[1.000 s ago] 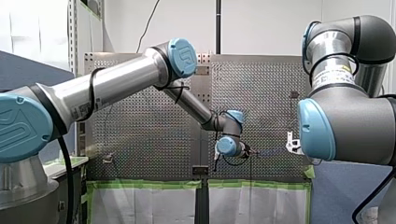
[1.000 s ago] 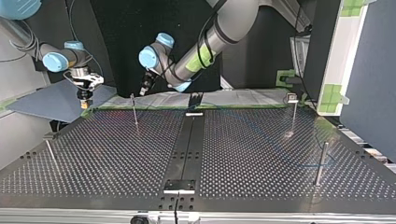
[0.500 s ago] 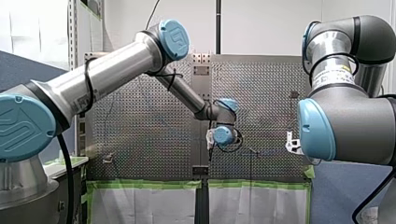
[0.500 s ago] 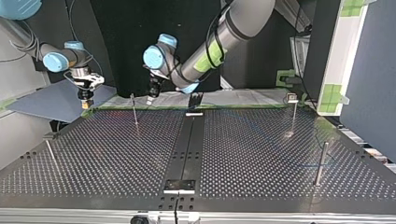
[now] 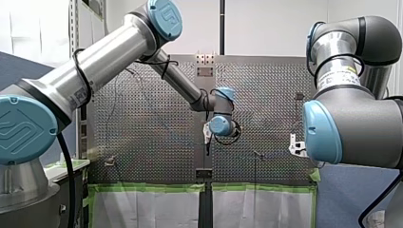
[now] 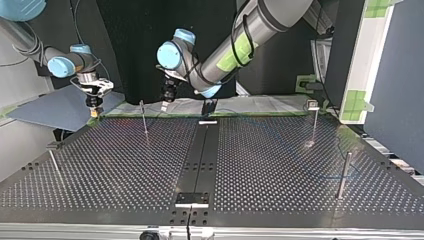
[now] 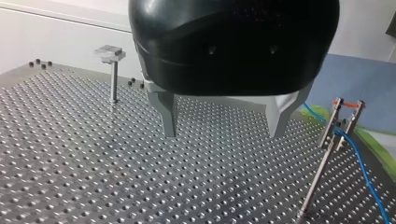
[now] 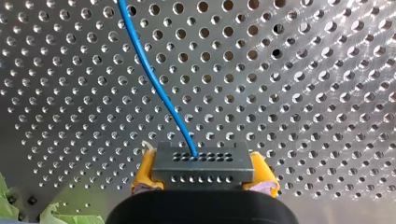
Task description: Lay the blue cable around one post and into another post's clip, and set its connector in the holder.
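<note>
Now left jaws farther from post

top view: four posts stand on the table. first post near the arms' edge, left of the centre strip. second post near that edge's right corner. third post by the right edge. fourth post by the left edge. connector sits between the right gripper fingers, over the arms' edge's left corner. cable runs from it over the table.
</note>
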